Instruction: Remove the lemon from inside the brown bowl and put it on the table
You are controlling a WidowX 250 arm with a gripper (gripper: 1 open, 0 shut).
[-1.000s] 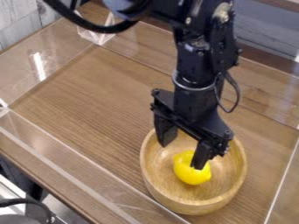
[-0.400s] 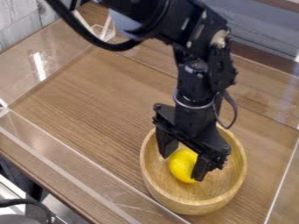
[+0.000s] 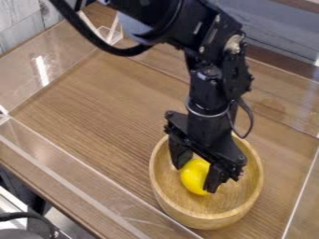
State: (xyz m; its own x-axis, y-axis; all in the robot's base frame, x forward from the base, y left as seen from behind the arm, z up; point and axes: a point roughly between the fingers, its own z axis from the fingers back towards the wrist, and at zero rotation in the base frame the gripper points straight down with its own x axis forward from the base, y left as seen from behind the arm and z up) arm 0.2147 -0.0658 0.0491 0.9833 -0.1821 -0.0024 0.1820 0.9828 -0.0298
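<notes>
Yellow lemon [image 3: 193,177] sits inside the bowl [image 3: 243,207], left of centre, low against the inner wall. My pincer [image 3: 200,174] points straight down over it, one finger on either side of the fruit. The jaws stand fairly wide around the lemon; I cannot tell whether either pad touches the skin, so I record no grip.

Bowl is light wood with a thick rim and rests on the table [image 3: 100,103], near the front right corner, just beside the clear wall [image 3: 88,191].

Risks, as I judge them:
- Lemon is round and smooth. If my fingers close off its middle, it could squirt sideways and roll around the bowl.
- Fingers reach deep. Any further descent could press the tips on the bowl floor or tip the bowl by its wall.
- A lift with a weak hold could drop the fruit back, or onto the rim.
- Placing it near the clear wall leaves little room; open tabletop to the left looks safer.

Not verifiable: the contact points; the bowl's floor under the fruit.
</notes>
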